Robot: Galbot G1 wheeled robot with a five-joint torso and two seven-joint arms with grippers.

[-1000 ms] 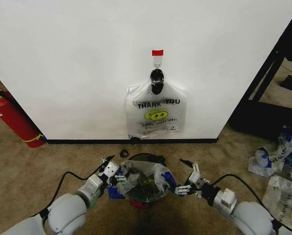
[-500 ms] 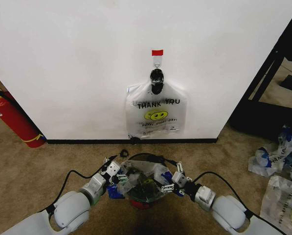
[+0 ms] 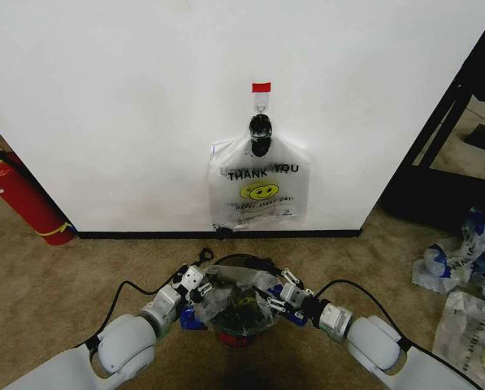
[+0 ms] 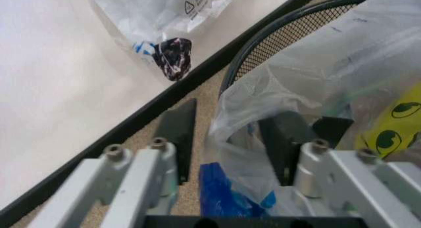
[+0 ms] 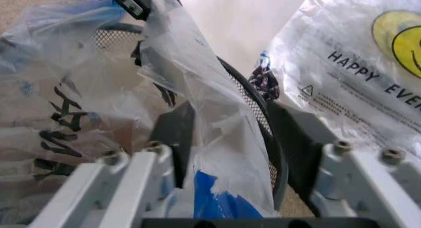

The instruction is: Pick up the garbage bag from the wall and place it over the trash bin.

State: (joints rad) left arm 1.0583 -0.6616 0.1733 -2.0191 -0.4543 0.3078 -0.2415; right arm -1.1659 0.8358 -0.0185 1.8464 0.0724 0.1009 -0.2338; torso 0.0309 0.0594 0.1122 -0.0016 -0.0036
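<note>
garbage bag (image 3: 240, 299) draped in trash bin (image 3: 244, 262); left gripper (image 4: 227, 144), right gripper (image 5: 230, 139) spread astride edges; seating over rim left.

Brown carpet (image 3: 80, 276) covers the floor. A red fire extinguisher (image 3: 23, 199) leans at the left; a black shelf frame (image 3: 453, 122) stands at the right.

Brown carpet floor (image 3: 104, 260), black mesh trash bin (image 3: 240, 318) standing low centre, red fire extinguisher (image 3: 27, 201) far left, crumpled plastic bags (image 3: 461, 280) lower right
</note>
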